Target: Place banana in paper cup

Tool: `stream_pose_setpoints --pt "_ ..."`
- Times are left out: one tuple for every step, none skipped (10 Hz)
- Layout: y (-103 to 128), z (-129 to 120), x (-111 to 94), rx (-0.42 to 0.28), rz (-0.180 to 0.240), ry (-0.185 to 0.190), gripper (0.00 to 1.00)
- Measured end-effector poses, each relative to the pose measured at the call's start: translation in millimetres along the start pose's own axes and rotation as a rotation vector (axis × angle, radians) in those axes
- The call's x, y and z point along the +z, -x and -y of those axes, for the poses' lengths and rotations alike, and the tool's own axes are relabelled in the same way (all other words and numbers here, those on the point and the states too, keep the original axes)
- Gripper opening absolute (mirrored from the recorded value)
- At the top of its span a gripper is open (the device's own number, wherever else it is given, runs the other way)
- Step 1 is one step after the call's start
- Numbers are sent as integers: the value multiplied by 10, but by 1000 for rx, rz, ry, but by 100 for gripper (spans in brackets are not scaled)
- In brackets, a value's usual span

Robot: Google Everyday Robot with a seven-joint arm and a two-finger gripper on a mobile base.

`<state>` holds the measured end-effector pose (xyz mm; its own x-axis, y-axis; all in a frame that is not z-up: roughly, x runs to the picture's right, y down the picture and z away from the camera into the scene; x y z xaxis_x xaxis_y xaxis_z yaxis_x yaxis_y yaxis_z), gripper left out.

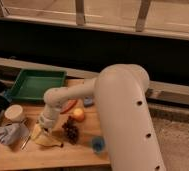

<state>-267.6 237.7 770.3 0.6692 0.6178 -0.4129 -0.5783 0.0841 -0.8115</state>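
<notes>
- The gripper (44,125) hung just over the banana (48,141); whether it was gripping, I could not tell
- The paper cup (14,112) stood apart, to the left

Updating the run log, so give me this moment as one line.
gripper: just above banana | banana: lying on table, not yet placed | paper cup: upright, far left

On the table (68,157), the tray (38,84) sits at the far left corner. The paper cup (14,112) stands at the left edge, a cloth (7,134) just before it. The banana (47,141) lies near the front edge, right of the cloth, with the tool (44,126) right over it. Grapes (71,131) lie just right of it, the apple (78,115) and carrot (68,106) behind them.
</notes>
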Motion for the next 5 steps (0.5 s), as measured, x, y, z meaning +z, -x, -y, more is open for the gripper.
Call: stream_pose_setpoints --pt "-9 6 33 -1 -4 0 49" --pt "-19 4 47 -1 -11 -10 37" --pt "-30 7 27 10 -11 -17 27" --pt "-39 33 -23 21 -7 -29 17" --pt "-40 33 -73 24 -4 -41 7"
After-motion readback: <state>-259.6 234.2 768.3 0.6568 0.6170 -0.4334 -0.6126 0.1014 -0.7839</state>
